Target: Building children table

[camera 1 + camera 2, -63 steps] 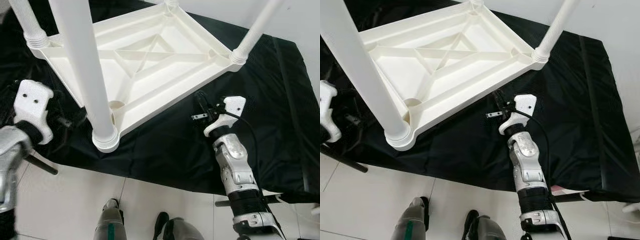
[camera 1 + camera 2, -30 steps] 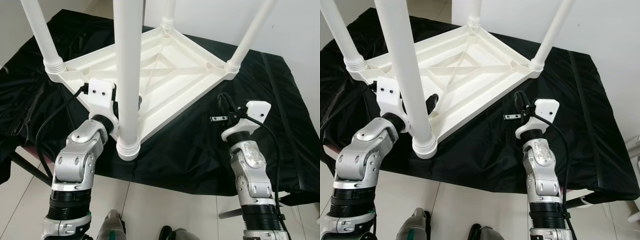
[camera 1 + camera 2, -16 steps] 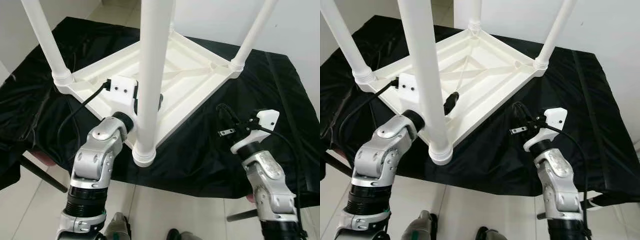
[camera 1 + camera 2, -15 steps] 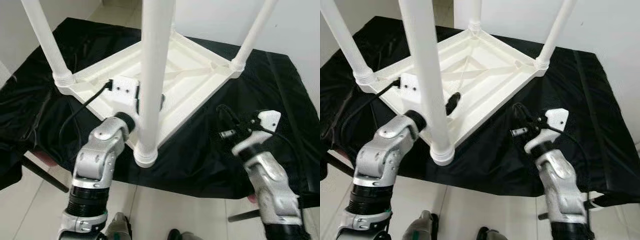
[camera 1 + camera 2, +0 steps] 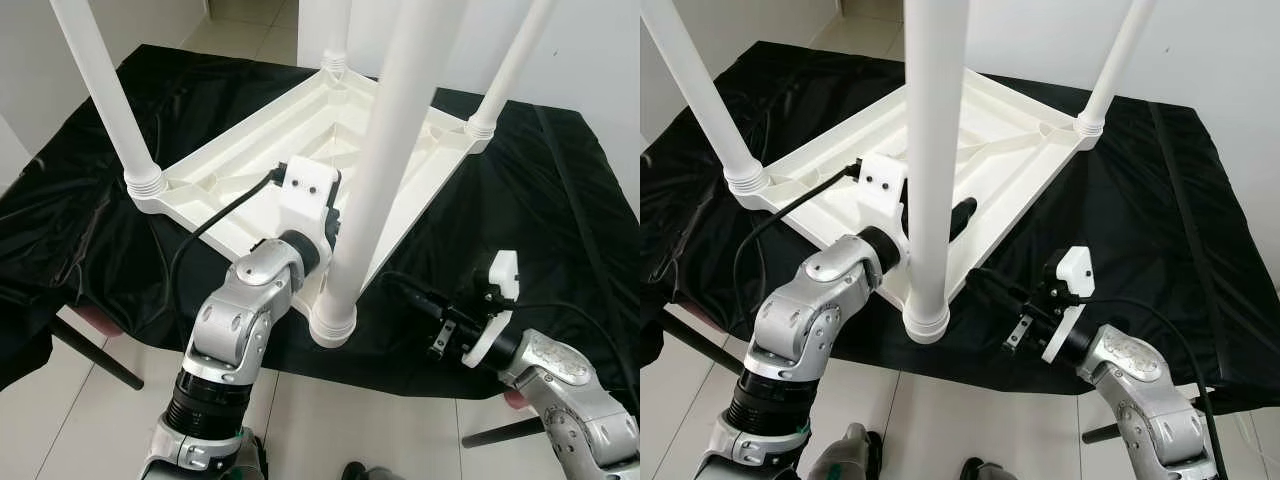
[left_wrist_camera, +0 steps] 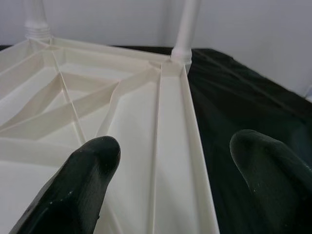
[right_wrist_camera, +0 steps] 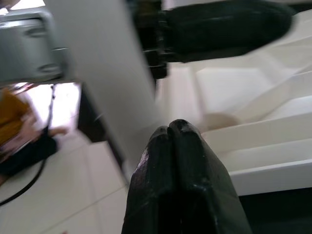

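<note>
Table [image 5: 250,180] upside-down w/ all 4 legs in, turning left; left gripper [image 6: 170,161] fingers spread, right gripper [image 7: 170,129] fingers pressed together at 5 o'clock.

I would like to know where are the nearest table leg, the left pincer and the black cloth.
nearest table leg [image 5: 930,180], right eye view, middle of its white shaft.
left pincer [image 6: 170,161], left wrist view, midway between its open fingertips.
black cloth [image 5: 560,200], left eye view, bare area right of the table.
</note>
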Controlling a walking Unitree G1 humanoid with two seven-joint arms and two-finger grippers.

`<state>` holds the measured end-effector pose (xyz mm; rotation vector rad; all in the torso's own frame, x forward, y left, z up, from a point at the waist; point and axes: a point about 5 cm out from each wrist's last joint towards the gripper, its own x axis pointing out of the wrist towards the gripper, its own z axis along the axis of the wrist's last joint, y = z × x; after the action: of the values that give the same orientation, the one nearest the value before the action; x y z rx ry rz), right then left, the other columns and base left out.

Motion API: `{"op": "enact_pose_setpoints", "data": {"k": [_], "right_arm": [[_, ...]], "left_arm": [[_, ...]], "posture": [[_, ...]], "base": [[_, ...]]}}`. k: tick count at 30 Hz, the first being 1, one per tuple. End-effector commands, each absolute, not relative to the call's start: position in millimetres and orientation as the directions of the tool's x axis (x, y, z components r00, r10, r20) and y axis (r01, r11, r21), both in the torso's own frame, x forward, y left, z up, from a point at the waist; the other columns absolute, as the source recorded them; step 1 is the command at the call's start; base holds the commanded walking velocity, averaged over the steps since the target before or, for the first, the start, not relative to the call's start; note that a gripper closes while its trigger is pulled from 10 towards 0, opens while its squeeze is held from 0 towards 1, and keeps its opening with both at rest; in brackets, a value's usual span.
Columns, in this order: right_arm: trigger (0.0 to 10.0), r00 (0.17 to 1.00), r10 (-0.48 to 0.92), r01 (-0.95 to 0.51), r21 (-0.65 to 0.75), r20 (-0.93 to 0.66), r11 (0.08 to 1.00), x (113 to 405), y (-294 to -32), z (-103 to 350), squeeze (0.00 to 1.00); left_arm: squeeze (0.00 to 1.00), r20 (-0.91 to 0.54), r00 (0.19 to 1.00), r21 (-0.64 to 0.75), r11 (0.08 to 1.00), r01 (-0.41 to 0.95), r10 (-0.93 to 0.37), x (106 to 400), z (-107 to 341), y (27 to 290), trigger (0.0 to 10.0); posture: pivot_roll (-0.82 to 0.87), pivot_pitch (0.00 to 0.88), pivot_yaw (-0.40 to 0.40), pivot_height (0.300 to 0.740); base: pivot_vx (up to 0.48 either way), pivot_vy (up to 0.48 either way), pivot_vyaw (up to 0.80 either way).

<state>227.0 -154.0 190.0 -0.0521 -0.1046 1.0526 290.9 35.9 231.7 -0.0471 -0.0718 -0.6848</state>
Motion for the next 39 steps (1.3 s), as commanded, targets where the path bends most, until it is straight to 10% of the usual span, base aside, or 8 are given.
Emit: {"op": "enact_pose_setpoints", "data": {"k": [1, 7, 8, 36, 37, 39], "right_arm": [[10.0, 0.412, 0.911, -0.907, -0.084, 0.033, 0.413, 221.8, -152.9, 193.2, 0.00], [10.0, 0.304, 0.951, -0.951, -0.071, -0.049, 0.301, 217.7, -158.8, 194.3, 0.00], [10.0, 0.277, 0.959, -0.960, -0.053, -0.061, 0.274, 217.2, -160.0, 195.4, 1.00], [10.0, 0.249, 0.967, -0.956, -0.148, 0.047, 0.253, 233.9, -130.5, 213.8, 1.00], [10.0, 0.268, 0.961, -0.949, -0.152, 0.066, 0.275, 233.9, -123.1, 210.8, 0.00], [10.0, 0.272, 0.960, -0.948, -0.149, 0.072, 0.280, 233.7, -120.8, 209.6, 0.00]], "left_arm": [[0.00, 0.050, 0.736, 0.008, 0.737, 0.676, -0.676, 282.9, 224.7, 37.7, 10.0], [0.00, -0.006, 0.738, 0.063, 0.736, 0.674, -0.675, 276.9, 212.8, 52.5, 10.0], [0.00, -0.018, 0.736, 0.076, 0.733, 0.676, -0.677, 275.0, 210.3, 55.0, 10.0], [0.00, -0.174, 0.790, 0.165, 0.773, 0.612, -0.588, 256.5, 178.2, 101.1, 10.0], [0.00, -0.178, 0.805, 0.174, 0.787, 0.592, -0.566, 257.2, 177.1, 105.9, 10.0], [0.00, -0.178, 0.810, 0.177, 0.792, 0.585, -0.559, 257.7, 176.9, 107.2, 10.0]], "posture": [[0.11, 0.175, -0.031, 0.740], [0.13, 0.178, -0.047, 0.740], [0.14, 0.178, -0.053, 0.740], [0.20, 0.153, -0.097, 0.740], [0.20, 0.149, -0.111, 0.740], [0.20, 0.149, -0.111, 0.740]], "base": [[0.000, 0.000, 0.00], [0.000, 0.000, 0.00], [0.000, 0.000, 0.00], [0.000, 0.000, 0.00], [0.000, 0.000, 0.00], [0.000, 0.000, 0.00]]}}
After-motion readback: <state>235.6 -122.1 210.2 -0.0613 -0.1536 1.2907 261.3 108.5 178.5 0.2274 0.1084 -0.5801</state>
